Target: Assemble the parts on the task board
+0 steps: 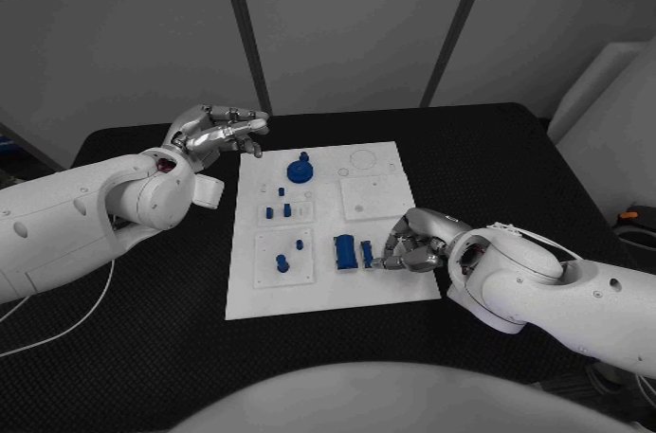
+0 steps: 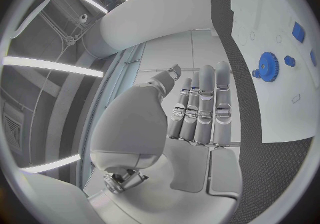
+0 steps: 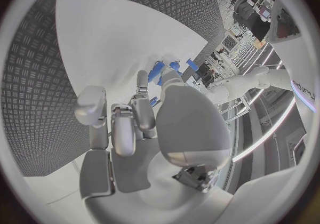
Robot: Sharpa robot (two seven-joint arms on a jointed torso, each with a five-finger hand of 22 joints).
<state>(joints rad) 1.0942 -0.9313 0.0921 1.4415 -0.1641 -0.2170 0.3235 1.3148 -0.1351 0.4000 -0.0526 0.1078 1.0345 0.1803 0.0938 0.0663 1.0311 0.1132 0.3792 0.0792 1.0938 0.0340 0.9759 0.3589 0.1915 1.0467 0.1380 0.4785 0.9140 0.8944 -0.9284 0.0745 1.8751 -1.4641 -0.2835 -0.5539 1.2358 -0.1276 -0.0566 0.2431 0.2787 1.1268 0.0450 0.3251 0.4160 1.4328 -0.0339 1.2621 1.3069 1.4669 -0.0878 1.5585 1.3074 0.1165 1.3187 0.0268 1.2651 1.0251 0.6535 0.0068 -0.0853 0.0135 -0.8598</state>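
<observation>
The white task board (image 1: 337, 283) lies mid-table. On it are a blue gear (image 1: 300, 171), small blue pegs (image 1: 278, 210), two more blue parts (image 1: 283, 261) and a blue block (image 1: 346, 252). Beside the block stands a narrow blue part (image 1: 367, 254). My right hand (image 1: 414, 242) reaches it from the right, thumb and a fingertip closed just beside it (image 3: 153, 101), not holding it. My left hand (image 1: 219, 130) hovers off the board's far left corner, holding nothing, fingers (image 2: 203, 106) extended. The gear (image 2: 268, 65) and board (image 2: 266, 106) lie beyond it.
Square white inserts (image 1: 371, 194) with empty recesses sit on the board's right half. The black table (image 1: 164, 291) extends around the board on all sides. A white cable (image 1: 62, 329) hangs at the left front.
</observation>
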